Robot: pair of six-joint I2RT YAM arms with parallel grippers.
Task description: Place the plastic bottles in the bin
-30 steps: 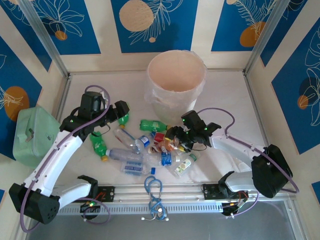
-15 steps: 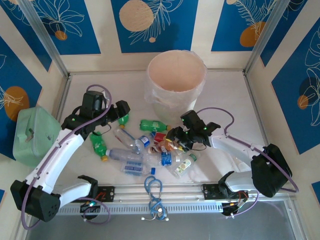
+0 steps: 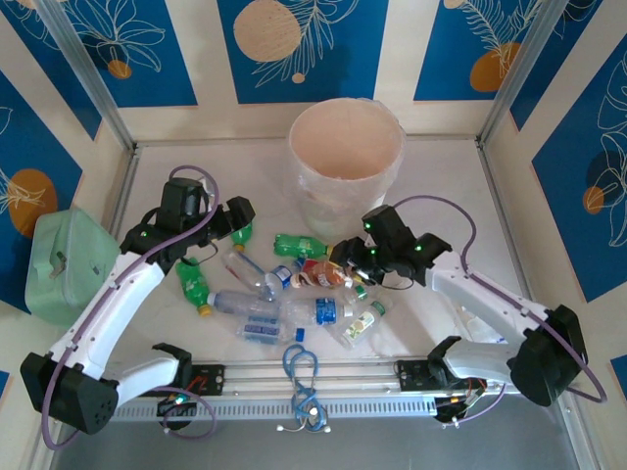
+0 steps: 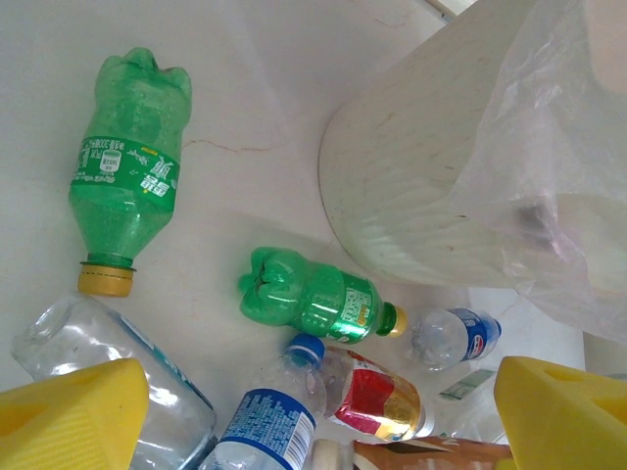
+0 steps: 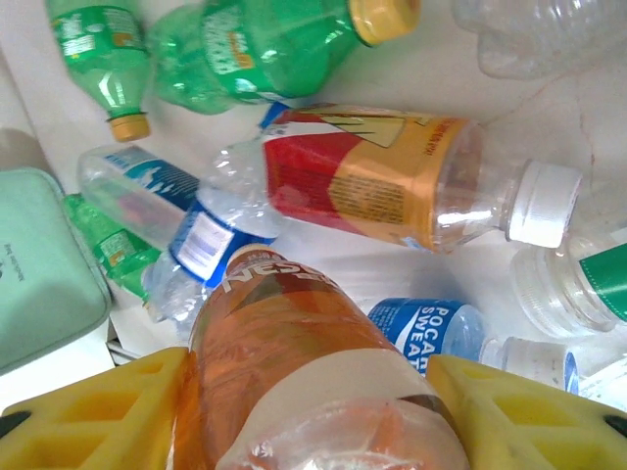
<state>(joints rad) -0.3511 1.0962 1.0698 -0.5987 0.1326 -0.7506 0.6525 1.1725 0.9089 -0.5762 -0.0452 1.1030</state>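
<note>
One orange-labelled bottle (image 5: 294, 323) clamped in right claw (image 5: 309, 370); left claw (image 4: 318, 392) spread wide.

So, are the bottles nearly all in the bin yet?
Not yet. The bin looks empty, so nothing is done. The right fingers are closed around one orange bottle. All the other bottles lie on the table, waiting. The left fingers are open above them.

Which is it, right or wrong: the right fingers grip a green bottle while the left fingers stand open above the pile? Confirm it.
Wrong in one respect. The bottle between the right fingers is the orange-brown tea bottle, not a green one, as the right wrist view shows. The left fingers do stand open above the pile.
</note>
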